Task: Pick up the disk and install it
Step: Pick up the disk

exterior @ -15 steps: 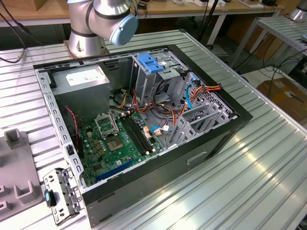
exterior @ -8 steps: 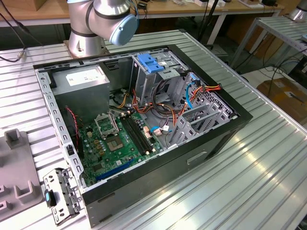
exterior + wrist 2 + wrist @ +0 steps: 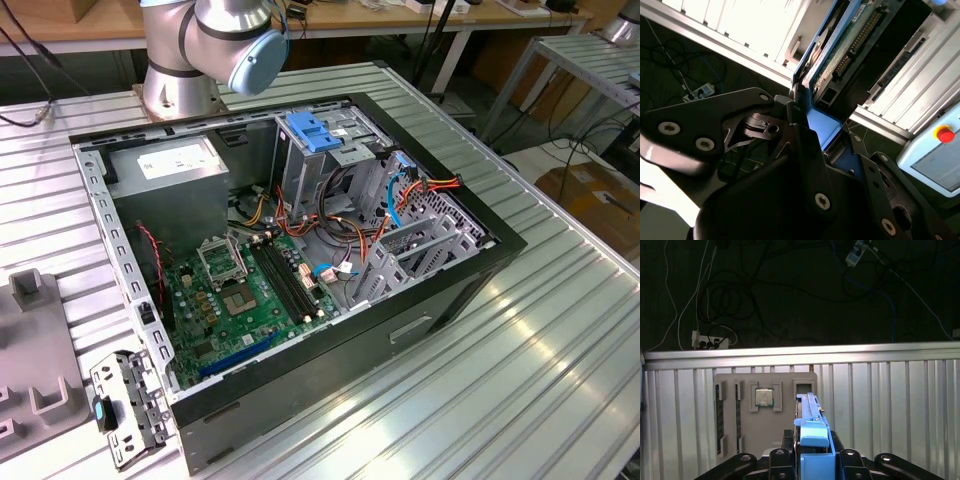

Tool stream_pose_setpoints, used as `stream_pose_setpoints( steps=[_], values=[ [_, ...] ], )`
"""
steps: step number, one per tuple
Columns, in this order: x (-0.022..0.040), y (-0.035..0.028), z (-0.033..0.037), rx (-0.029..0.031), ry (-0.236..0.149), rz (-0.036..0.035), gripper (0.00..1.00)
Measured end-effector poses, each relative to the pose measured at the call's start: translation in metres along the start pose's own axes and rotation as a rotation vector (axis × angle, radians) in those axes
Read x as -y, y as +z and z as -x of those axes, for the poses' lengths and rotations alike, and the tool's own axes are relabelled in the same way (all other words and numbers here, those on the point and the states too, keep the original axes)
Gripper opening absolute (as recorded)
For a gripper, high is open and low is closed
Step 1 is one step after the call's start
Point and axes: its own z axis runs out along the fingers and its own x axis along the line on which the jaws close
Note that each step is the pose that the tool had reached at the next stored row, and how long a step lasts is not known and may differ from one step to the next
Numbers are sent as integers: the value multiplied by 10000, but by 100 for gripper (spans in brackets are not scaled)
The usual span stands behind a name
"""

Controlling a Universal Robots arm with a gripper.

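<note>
In both wrist views my gripper (image 3: 813, 452) is shut on the disk (image 3: 808, 410). In the first wrist view the disk stands edge-on, its blue plastic rail rising from between the black fingers (image 3: 788, 441). In the second wrist view the disk (image 3: 852, 37) shows its circuit-board side and connector, framed by the blue rail, and runs away from my gripper (image 3: 822, 127). The disk hangs above the ribbed metal table, near the table's edge. The open computer case (image 3: 480, 262) lies on the table in the exterior view, with the metal drive cage (image 3: 335, 165) at its far side.
A blue latch (image 3: 314, 133) tops the drive cage, beside the grey power-supply box (image 3: 170, 170). The green motherboard (image 3: 250, 290) and loose cables fill the case floor. The arm's base (image 3: 185, 60) stands behind the case. A grey fixture tray (image 3: 765, 430) holds a processor chip (image 3: 764, 397).
</note>
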Motion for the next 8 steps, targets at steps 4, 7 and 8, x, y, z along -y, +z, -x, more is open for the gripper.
stream_pose_setpoints(
  steps=[4,7,8],
  values=[
    [0,-16,0,1,0,-1,37],
    [0,-19,0,0,0,0,37],
    [0,-19,0,0,0,0,37]
  ],
)
